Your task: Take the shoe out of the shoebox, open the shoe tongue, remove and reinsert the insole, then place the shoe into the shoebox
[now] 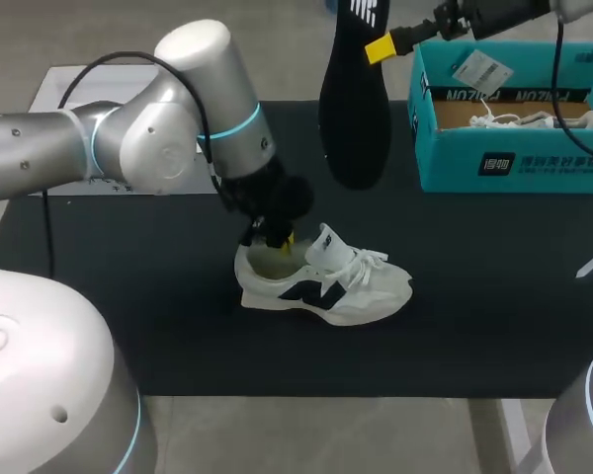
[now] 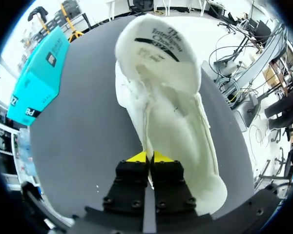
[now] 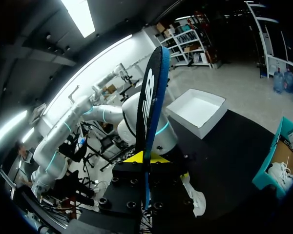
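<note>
**Left gripper (image 2: 147, 157) on sneaker collar; insole aloft**

Left gripper: jaws clenched on the side collar of the white sneaker (image 1: 326, 286). The sneaker rests on its sole on the black mat (image 1: 128, 326), toe ahead of the fingers.
Right gripper (image 3: 146, 157): jaws grasping the black insole (image 1: 354, 109), which is off the mat and extends ahead of the tips.
Teal shoebox (image 1: 534, 168): open, near the right gripper, with a second white shoe (image 1: 524, 120) inside.

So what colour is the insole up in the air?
Black, with a bit of white print. The insole shows best in the head view.
</note>
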Motion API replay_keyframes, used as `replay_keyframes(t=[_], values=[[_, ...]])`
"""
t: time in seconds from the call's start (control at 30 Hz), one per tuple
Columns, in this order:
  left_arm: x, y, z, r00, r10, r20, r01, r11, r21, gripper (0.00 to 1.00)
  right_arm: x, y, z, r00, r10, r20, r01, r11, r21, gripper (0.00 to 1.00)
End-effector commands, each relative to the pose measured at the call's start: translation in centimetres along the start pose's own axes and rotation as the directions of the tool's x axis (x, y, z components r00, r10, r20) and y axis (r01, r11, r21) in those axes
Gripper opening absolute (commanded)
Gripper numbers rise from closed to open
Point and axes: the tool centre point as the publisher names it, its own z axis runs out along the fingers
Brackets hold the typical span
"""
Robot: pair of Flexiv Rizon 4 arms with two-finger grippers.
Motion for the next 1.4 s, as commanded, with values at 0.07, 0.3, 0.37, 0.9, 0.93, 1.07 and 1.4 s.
replay_keyframes(t=[0.07, 0.3, 0.37, 0.9, 0.93, 1.07, 1.4], values=[[-0.9, -0.6, -1.2, 0.991, 0.1, -0.087, -0.1, 0.995, 0.006, 0.0, 0.0, 0.1, 0.1, 1.0, 0.001, 0.002, -0.001, 1.0, 0.003, 0.0], [-1.7, -1.0, -3.0, 0.947, 0.295, -0.125, -0.296, 0.955, 0.013, 0.0, 0.0, 0.1, 0.1, 1.0, 0.001, 0.002, -0.001, 1.0, 0.003, 0.0], [-2.0, -1.0, -3.1, 0.927, 0.351, -0.135, -0.352, 0.936, 0.012, 0.0, 0.0, 0.1, 0.1, 1.0, 0.001, 0.002, -0.001, 1.0, 0.003, 0.0], [-3.3, -3.5, -3.3, 0.831, 0.546, -0.106, -0.541, 0.838, 0.073, 0.0, 3.5, -0.1, -3.5, 0.999, -0.012, 0.031, 0.013, 0.999, -0.033, 0.0], [-3.4, -3.8, -3.5, 0.821, 0.56, -0.107, -0.553, 0.828, 0.09, 0.0, 3.8, 0.0, -3.7, 0.999, -0.011, 0.031, 0.012, 0.999, -0.032, 0.0], [-3.1, -5.4, -4.1, 0.757, 0.646, -0.103, -0.632, 0.763, 0.137, 0.0, 4.7, 0.2, -4.6, 0.999, 0.002, 0.049, -0.001, 1.0, -0.02, 0.0], [-2.1, -8.8, -4.7, 0.608, 0.773, -0.184, -0.75, 0.635, 0.186, 0.0, 5.8, 0.4, -5.4, 0.997, 0.013, 0.08, -0.01, 0.999, -0.032, 0.0]])
